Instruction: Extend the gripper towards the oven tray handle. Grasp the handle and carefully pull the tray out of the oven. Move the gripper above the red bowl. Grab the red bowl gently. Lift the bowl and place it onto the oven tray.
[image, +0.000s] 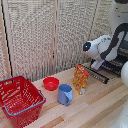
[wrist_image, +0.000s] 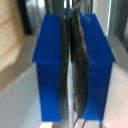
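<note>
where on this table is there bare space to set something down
Bare wood on the table runs in front of the blue mug and orange packet, toward the exterior view's right. The red basket, red bowl and mug sit closely grouped.

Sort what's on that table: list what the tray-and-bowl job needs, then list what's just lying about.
Needed:
- gripper, blue fingers close together
- tray
- oven
- red bowl

Lying about:
- red basket
- blue mug
- orange packet
</note>
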